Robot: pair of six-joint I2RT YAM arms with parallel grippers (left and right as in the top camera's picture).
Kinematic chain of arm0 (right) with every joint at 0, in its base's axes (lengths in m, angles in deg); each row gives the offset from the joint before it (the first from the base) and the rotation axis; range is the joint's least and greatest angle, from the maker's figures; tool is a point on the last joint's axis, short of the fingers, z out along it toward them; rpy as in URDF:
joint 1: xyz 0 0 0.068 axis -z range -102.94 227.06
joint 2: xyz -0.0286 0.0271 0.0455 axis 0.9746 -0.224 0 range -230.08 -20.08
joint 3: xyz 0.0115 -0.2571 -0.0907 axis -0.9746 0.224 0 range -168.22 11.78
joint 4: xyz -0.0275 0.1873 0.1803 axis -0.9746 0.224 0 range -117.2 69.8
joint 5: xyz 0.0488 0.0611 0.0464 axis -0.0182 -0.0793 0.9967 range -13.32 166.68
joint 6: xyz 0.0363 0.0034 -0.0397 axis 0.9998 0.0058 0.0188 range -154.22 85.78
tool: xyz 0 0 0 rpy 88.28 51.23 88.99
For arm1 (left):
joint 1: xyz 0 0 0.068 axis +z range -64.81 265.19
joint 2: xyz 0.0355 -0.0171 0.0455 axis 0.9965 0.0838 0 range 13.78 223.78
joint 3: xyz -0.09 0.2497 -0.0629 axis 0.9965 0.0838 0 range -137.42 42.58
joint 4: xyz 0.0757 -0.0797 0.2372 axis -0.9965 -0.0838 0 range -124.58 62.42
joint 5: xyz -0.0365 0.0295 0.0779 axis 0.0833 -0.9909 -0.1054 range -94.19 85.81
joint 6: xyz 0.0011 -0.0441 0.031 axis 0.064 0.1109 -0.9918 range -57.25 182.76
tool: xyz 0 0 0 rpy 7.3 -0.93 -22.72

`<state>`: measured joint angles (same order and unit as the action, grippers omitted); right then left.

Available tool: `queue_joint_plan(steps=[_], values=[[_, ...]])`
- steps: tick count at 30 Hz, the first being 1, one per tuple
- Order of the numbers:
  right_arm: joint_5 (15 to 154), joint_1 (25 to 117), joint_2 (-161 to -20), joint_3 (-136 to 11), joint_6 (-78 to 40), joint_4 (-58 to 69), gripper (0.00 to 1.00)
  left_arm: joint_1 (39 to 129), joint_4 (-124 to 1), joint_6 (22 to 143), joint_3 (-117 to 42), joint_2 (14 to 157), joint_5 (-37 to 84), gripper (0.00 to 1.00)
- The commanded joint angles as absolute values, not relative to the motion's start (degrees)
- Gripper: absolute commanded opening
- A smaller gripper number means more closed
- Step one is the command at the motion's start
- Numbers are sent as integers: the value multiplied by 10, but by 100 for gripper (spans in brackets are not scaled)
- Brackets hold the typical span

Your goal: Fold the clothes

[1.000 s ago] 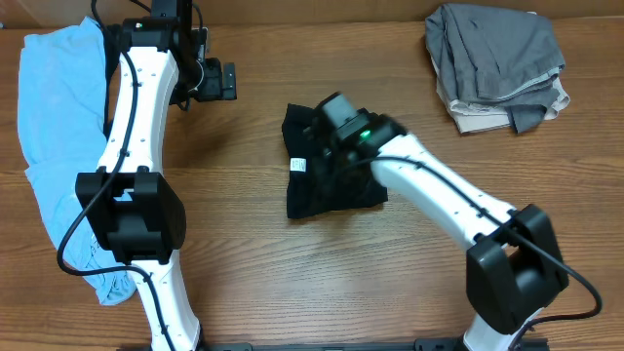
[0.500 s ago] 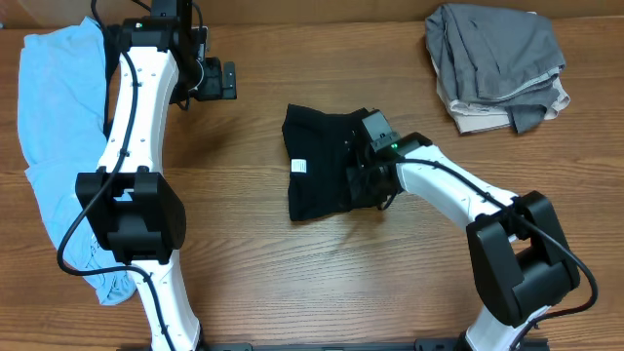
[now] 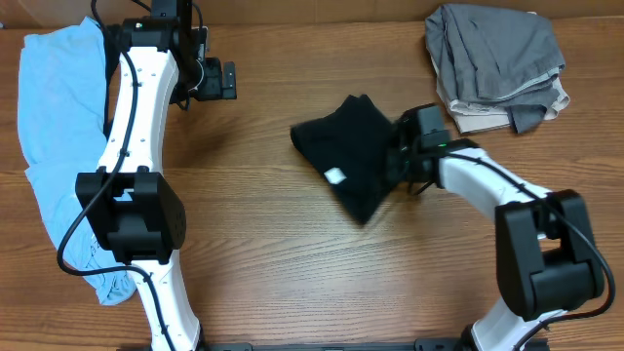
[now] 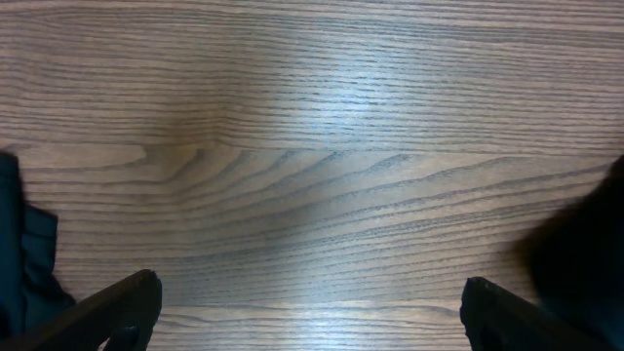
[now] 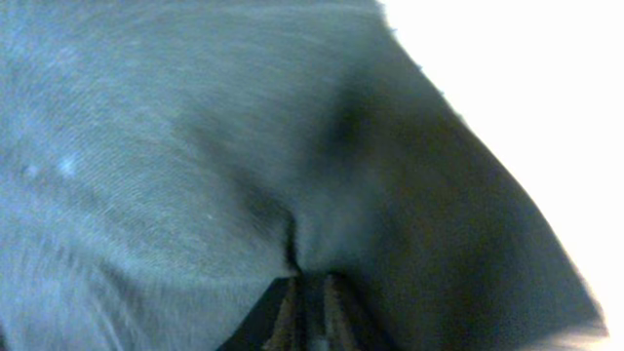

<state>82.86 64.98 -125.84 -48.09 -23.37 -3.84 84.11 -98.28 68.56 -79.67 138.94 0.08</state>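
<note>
The clothes are in three places. A black garment (image 3: 353, 156) with a small white tag (image 3: 336, 176) lies bunched and skewed at the table's middle. My right gripper (image 3: 398, 162) is at its right edge, jaws nearly together and pinching a fold of it. In the right wrist view dark fabric (image 5: 175, 146) fills the frame above the gripper (image 5: 307, 297). My left gripper (image 3: 226, 81) hovers open over bare wood at the back left, well apart from the garment. Its fingertips (image 4: 136, 297) stand wide in the left wrist view, nothing between them.
A light blue garment (image 3: 49, 136) lies spread along the left edge. A grey garment (image 3: 495, 51) is piled on a cream one (image 3: 487, 121) at the back right corner. The left arm's white links run down the table's left side.
My right gripper has moved to the right, pulling the black garment with it. The garment has slid and turned; its tag went from the left edge to the lower middle. The left arm stayed still.
</note>
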Motion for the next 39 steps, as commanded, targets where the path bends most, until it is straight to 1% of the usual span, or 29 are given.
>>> queue_joint_plan(steps=[1, 4, 5, 6, 8, 11, 15, 18, 22, 27, 29, 31, 36, 39], values=[[752, 700, -1271, -468, -278, -107, 24, 840, -982, 679, -794, 1391, 3, 100], [753, 719, -1270, -476, -281, -167, 33, 840, -982, 679, -794, 1391, 3, 100], [755, 721, -1270, -491, -280, -163, 38, 840, -983, 679, -794, 1391, 3, 100], [760, 722, -1269, -506, -280, -149, 47, 840, -983, 679, -794, 1391, 3, 100], [786, 722, -1262, -554, -280, -90, 60, 840, -982, 679, -794, 1391, 3, 100], [826, 715, -1242, -643, -248, 31, 73, 840, -981, 679, -794, 1391, 3, 100], [883, 698, -1214, -756, -181, 194, 100, 840, -980, 678, -794, 1391, 0, 100], [915, 676, -1195, -789, -97, 291, 100, 840, -976, 679, -794, 1391, -1, 100], [867, 647, -1191, -776, 64, 391, 100, 840, -975, 679, -794, 1391, -1, 100], [807, 613, -1191, -711, 237, 419, 100, 840, -975, 679, -794, 1391, -1, 100], [801, 601, -1191, -675, 272, 400, 100, 840, -975, 679, -794, 1391, -1, 100], [797, 591, -1191, -636, 274, 357, 100, 840, -974, 679, -794, 1391, -1, 100], [796, 584, -1191, -535, 273, 206, 100, 840, -972, 679, -794, 1391, -1, 100], [771, 584, -1191, -477, 274, 108, 100, 840, -972, 679, -794, 1391, -1, 100]])
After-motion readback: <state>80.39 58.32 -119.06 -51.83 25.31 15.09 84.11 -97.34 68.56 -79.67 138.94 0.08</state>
